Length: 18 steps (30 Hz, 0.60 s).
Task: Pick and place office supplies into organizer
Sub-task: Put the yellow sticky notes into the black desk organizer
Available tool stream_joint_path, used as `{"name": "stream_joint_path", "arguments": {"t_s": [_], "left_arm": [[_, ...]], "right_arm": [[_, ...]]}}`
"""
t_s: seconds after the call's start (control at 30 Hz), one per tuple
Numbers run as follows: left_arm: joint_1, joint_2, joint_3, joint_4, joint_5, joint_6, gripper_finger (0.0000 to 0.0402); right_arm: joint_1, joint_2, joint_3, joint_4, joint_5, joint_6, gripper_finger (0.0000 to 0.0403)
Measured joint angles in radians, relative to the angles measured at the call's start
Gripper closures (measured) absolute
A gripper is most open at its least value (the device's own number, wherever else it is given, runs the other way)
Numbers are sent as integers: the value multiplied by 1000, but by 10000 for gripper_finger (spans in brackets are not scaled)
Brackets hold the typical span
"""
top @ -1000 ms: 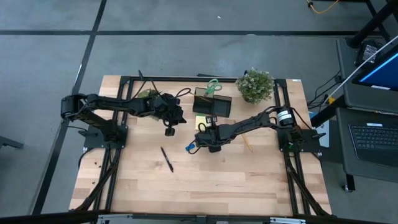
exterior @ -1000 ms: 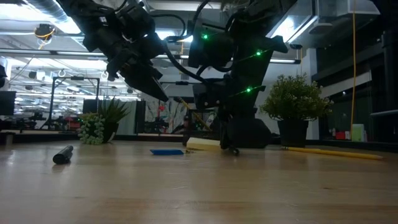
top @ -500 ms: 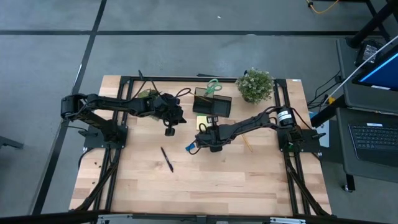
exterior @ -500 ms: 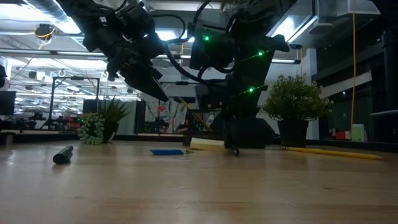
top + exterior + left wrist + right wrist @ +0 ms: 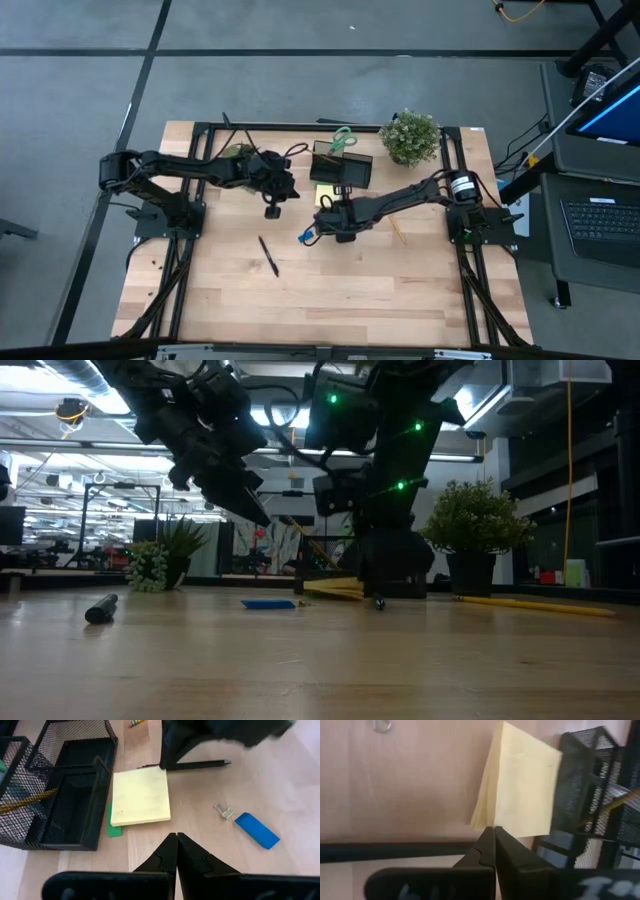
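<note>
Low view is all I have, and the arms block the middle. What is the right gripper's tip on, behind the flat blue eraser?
Observer: The right gripper is shut, with its tips at a corner of the square yellow sticky-note pad, beside a thin black pen. I cannot tell whether the pad is pinched.
Operator: Where is the organizer from the pad?
Observer: The black wire-mesh organizer stands right beside the pad. A flat green eraser lies at the pad's edge on the organizer's side.
Operator: And the left gripper?
Observer: The left gripper is shut and holds nothing. It is raised over bare wood, short of the pad.
</note>
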Motion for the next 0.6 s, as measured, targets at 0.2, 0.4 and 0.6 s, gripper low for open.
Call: {"name": "stream_joint_path", "arguments": {"t_s": [0.2,0.4,0.6], "left_arm": [[-10,73,0,14,-95,19,400],[-67,189,0,123,-186,116,398],[-130,246,0,177,-322,238,375]], "right_arm": [[0,-27,1,4,3,4,403],[0,-27,0,3,2,4,403],[-2,-27,0,4,3,4,403]]}}
